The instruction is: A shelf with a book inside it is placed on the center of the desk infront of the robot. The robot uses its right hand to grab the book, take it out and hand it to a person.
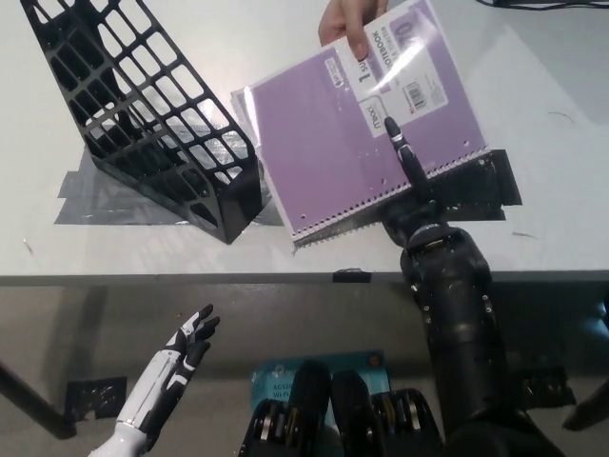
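The black right robot hand [411,186] grips the purple book [366,124] from beneath, a person's hand [347,24] pinching its far edge, while the white left robot hand [190,338] rests open.

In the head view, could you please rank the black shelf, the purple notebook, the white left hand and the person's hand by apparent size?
1-2. black shelf and purple notebook: too alike to rank
3. white left hand
4. person's hand, partly cropped

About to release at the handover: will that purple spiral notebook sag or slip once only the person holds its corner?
The notebook is thin with a soft cover, so it probably droops. Its cover looks glossy, so it may slip. The person's hand pinches only the top edge; the right robot hand supports it from below.
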